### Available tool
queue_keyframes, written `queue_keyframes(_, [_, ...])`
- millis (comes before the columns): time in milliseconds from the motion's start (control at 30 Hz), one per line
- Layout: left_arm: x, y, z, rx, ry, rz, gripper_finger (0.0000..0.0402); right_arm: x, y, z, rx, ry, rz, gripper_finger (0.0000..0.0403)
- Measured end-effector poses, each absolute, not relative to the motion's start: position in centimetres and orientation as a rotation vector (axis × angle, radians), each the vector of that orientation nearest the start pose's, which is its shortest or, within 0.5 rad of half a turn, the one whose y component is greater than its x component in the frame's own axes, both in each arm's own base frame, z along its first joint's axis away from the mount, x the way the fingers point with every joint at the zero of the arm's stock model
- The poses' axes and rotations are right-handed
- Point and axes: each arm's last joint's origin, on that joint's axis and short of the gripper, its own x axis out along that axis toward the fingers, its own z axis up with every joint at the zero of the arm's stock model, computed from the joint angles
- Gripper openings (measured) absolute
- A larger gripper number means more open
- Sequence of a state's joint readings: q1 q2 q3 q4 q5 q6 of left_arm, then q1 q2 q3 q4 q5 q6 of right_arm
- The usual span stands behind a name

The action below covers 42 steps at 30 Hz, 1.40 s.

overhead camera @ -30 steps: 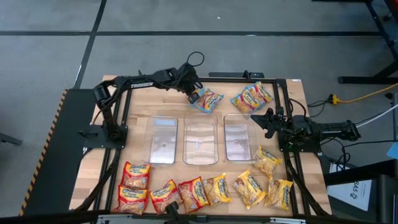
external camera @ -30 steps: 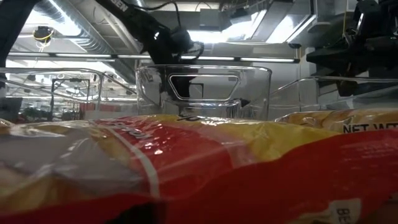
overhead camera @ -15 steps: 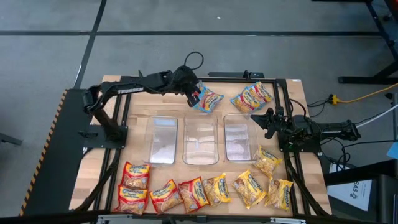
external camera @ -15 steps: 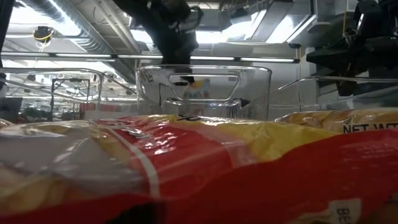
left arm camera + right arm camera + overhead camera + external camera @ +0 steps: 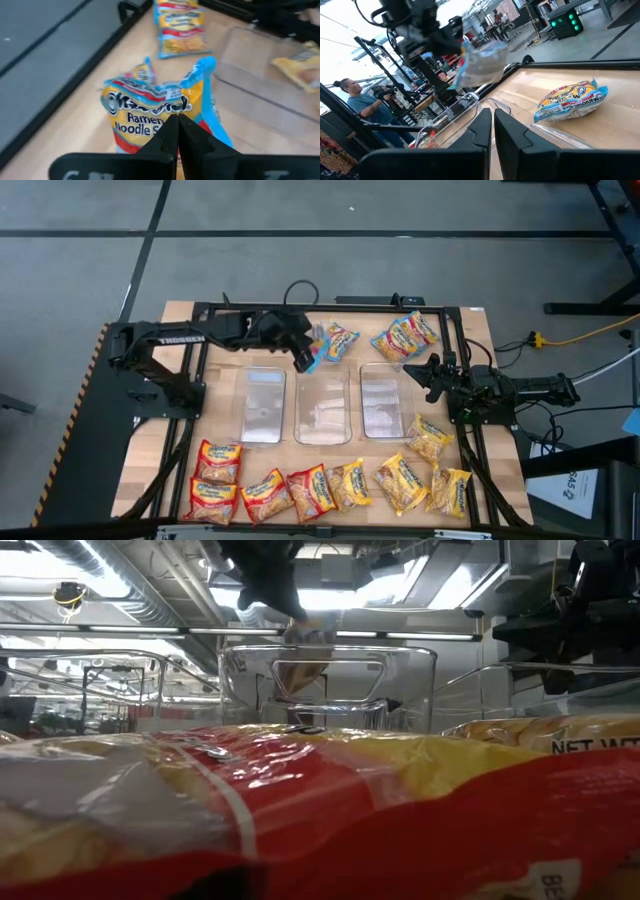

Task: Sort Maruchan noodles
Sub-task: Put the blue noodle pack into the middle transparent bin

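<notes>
My left gripper (image 5: 304, 359) is shut on a blue-trimmed Maruchan packet (image 5: 331, 342), up in the air by the far end of the middle clear tub (image 5: 323, 406). The low view shows that packet (image 5: 305, 652) above the tub's rim. A second blue-trimmed packet (image 5: 405, 337) lies flat by the table's far right edge. Several red-orange packets (image 5: 216, 461) and yellow packets (image 5: 402, 483) lie flat in a row along the near edge. My right gripper (image 5: 430, 375) is shut and waits at the right of the right tub (image 5: 383, 402). My left gripper pinches the blue-trimmed packet between its two fingers at one edge (image 5: 150, 132), on the printed face. The packet (image 5: 155, 105) sticks out beyond the fingertips, crumpled. It is lifted clear of the table, as the right wrist view shows (image 5: 481, 59).
Three clear tubs stand side by side mid-table, the left one (image 5: 263, 405) nearest my left arm. One yellow packet (image 5: 430, 438) lies near the right tub's near end. Black frame rails run along the table's far, left and right edges. A person (image 5: 355, 107) stands beyond the table.
My left gripper, shut on the blue-trimmed packet, has risen and drawn back from the table's far edge toward the middle tub. The packet, which lay on the table, is lifted clear and has come along with it.
</notes>
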State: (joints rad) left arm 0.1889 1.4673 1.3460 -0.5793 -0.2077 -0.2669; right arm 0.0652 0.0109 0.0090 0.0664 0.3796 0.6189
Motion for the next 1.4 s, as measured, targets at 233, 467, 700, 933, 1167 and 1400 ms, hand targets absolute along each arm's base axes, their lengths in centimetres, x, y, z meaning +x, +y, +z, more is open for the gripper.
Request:
queue_keyframes(233, [31.6, 3.8, 32.8, -0.288, 0.655, 0.499, 0.0000, 9.6, -0.4, 17.2, 0.628, -0.153, -0.270, 0.0021])
queue_keyframes(467, [32.0, 2.4, 32.5, -0.361, 0.621, 0.579, 0.0000, 9.6, -0.4, 17.2, 0.628, -0.145, -0.253, 0.0021])
queue_keyframes(700, [32.5, 1.3, 32.1, -0.451, 0.571, 0.642, 0.0000, 9.6, -0.3, 17.2, 0.628, -0.143, -0.247, 0.0021])
queue_keyframes(933, [33.1, 0.4, 31.1, -0.474, 0.583, 0.666, 0.0000, 9.7, -0.1, 17.1, 0.626, -0.114, -0.178, 0.0021])
queue_keyframes(1167, [33.9, -0.2, 30.5, -0.524, 0.558, 0.676, 0.0000, 9.7, 0.0, 17.1, 0.629, -0.093, -0.122, 0.0021])
queue_keyframes(1400, [34.3, -0.7, 30.5, -0.540, 0.579, 0.576, 0.0000, 9.7, 0.1, 17.0, 0.656, -0.083, -0.086, 0.0021])
